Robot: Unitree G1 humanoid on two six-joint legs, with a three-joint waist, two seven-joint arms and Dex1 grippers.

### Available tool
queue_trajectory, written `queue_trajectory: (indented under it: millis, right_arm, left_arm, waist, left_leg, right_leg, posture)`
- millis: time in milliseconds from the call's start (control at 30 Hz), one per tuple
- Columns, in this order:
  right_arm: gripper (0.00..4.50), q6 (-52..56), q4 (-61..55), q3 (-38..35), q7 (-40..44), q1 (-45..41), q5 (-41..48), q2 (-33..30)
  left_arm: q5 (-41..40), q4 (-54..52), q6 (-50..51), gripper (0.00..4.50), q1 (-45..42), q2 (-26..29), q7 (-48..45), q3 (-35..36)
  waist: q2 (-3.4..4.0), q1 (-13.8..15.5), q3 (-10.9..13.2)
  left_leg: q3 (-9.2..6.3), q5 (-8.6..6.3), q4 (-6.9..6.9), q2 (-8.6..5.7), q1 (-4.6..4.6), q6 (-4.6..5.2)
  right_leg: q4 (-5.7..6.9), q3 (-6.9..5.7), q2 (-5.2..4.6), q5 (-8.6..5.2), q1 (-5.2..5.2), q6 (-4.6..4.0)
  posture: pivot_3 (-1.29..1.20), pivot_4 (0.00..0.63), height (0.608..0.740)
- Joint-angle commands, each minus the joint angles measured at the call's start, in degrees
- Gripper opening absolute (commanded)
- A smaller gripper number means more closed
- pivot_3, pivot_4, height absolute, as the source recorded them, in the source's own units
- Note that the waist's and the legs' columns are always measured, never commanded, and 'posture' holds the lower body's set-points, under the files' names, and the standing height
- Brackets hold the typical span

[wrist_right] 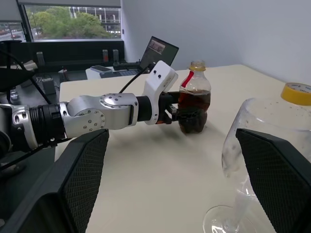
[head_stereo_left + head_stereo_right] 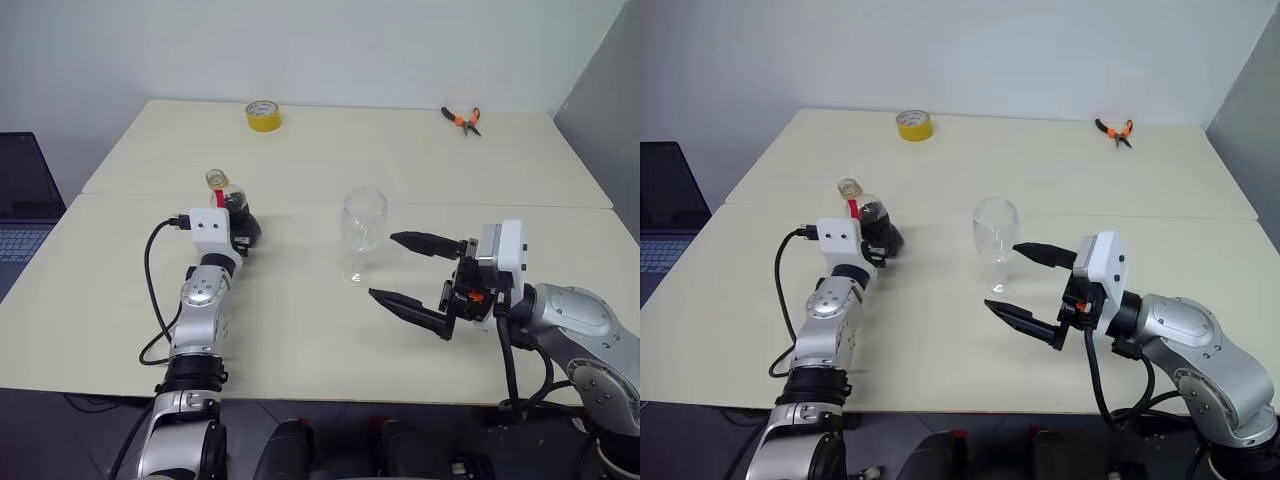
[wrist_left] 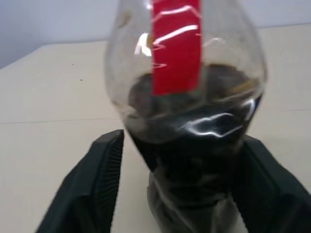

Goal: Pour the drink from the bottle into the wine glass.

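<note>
Here, bottle [image 3: 187,121] upright between left end effector [image 3: 177,194] fingers, table [image 2: 400,160].

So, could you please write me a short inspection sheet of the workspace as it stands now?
Surface: two pale tables pushed together, dry.
Job's things: bottle upright, cap off, dark drink in its lower part; wine glass upright and empty, apart from the bottle.
Clutter: yellow tape roll and orange-handled pliers at the far edge.
Hands: left hand has its fingers on both sides of the bottle's lower body, grip not confirmed; right hand open beside the glass.
Cables: black cable looping along the left arm.
Surroundings: laptop at left, grey wall behind.
</note>
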Motion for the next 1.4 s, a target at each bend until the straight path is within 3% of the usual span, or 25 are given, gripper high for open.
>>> queue_trajectory:
  millis: [33, 133, 233, 367, 500, 667, 1000, 1400]
  right_arm:
    - [4.50, -0.56, -1.78, -0.62, -0.51, -0.24, 0.52, 0.06]
    - [4.50, -0.55, -1.92, -0.68, -0.64, -0.08, 0.59, 0.05]
    - [4.50, -0.56, -2.06, -0.68, -0.73, 0.13, 0.60, 0.04]
    - [4.50, -0.83, -1.97, -1.22, -1.12, 0.62, 0.57, 0.26]
    - [4.50, -0.90, -2.25, -2.43, -2.94, 1.88, 1.06, 1.18]
    - [4.50, -0.92, -2.50, -2.71, -4.56, 3.03, 0.91, 2.14]
    - [4.50, -2.65, -1.45, 2.81, -10.19, -0.02, -5.54, 7.84]
    - [4.50, -7.95, 2.55, 5.64, -12.80, -0.17, -15.07, 12.74]
  left_arm:
    - [-1.12, -1.70, -0.95, 1.89, -0.71, 0.27, -0.99, 0.42]
    - [-1.46, -2.35, -0.70, 1.00, -0.62, 0.51, -1.59, 0.32]
    - [-1.69, -3.32, -0.36, 0.70, -0.42, 0.72, -1.99, 0.33]
    - [-3.37, -9.12, 0.30, 0.64, 0.31, 0.94, -5.39, -0.57]
    - [0.03, -13.93, -1.49, 0.63, 0.10, 3.62, -10.44, -5.43]
    - [2.18, -14.17, -3.55, 0.63, -2.46, 6.51, -14.53, -8.83]
    - [13.56, 1.53, -22.31, 0.61, -17.05, 13.03, -21.54, -18.65]
    - [21.12, 14.92, -38.30, 0.59, -25.24, 16.18, -18.69, -20.88]
  waist:
    - [0.00, 0.00, 0.00]
    - [0.00, 0.00, 0.00]
    - [0.00, 0.01, 0.00]
    - [-0.04, 0.01, 0.03]
    - [-0.09, 0.03, 0.05]
    - [-0.09, 0.03, 0.05]
    - [-0.10, -0.01, 0.07]
    - [-0.10, -0.11, 0.07]
  left_leg:
    - [0.00, 0.00, 0.00, 0.00, 0.00, 0.00]
    - [0.00, 0.00, 0.00, 0.00, 0.00, 0.00]
    - [0.00, 0.00, 0.00, 0.00, -0.01, 0.00]
    - [0.00, 0.00, 0.00, 0.00, -0.03, -0.01]
    - [-0.02, 0.01, 0.01, 0.00, -0.05, -0.02]
    - [-0.01, 0.01, 0.01, -0.01, -0.03, -0.02]
    - [0.02, 0.01, -0.01, -0.04, -0.05, -0.01]
    - [0.06, 0.01, -0.01, -0.02, -0.07, 0.00]
  right_leg:
    - [0.00, 0.00, 0.00, 0.00, 0.00, 0.00]
    - [0.00, 0.00, 0.00, 0.00, 0.00, 0.00]
    - [-0.01, 0.00, 0.00, 0.00, 0.00, 0.00]
    - [-0.01, 0.00, 0.00, 0.00, -0.02, 0.00]
    - [-0.01, -0.02, 0.00, 0.00, -0.02, 0.00]
    - [0.00, -0.01, 0.00, 0.00, -0.02, 0.00]
    - [-0.02, 0.02, 0.01, 0.00, -0.06, 0.00]
    - [0.04, 0.05, 0.02, 0.00, -0.15, 0.00]
  posture:
    - [0.00, 0.150, 0.740]
    - [0.00, 0.150, 0.740]
    - [0.00, 0.150, 0.740]
    - [0.00, 0.150, 0.740]
    - [0.00, 0.150, 0.740]
    - [0.00, 0.150, 0.740]
    - [0.00, 0.150, 0.740]
    - [0.00, 0.150, 0.740]
